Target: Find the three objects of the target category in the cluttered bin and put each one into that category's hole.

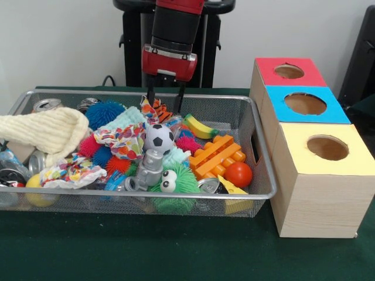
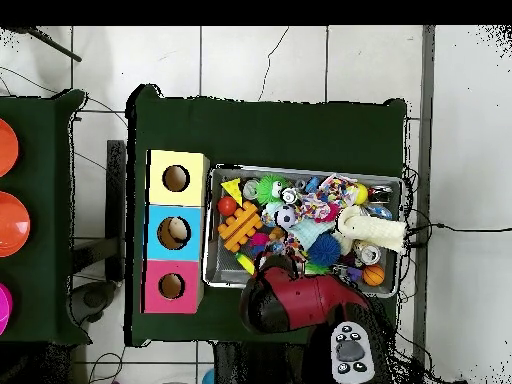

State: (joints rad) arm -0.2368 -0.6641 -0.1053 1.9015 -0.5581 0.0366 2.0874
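Note:
The wire mesh bin (image 1: 265, 153) lies on the green table, full of toys; it also shows in the overhead view (image 2: 209, 232). My gripper (image 1: 164, 100) hangs open and empty over the bin's far side, fingertips just above the toys. In the overhead view the red arm (image 2: 300, 298) hides it. One crushed clear bottle with blue markings (image 1: 7, 159) peeks out at the bin's left end under a cream cloth. I cannot make out other bottles. The red-topped box's hole (image 1: 289, 71) is the farthest back of the three, to the bin's right, and also shows in the overhead view (image 2: 171, 286).
The blue-topped box (image 1: 304, 104) and yellow-topped box (image 1: 327, 147) stand in line with the red one. The bin holds a cream knitted cloth (image 1: 47, 132), a soccer ball (image 1: 159, 139), an orange brick (image 1: 217, 154), a red ball (image 1: 238, 174), spiky balls and cans.

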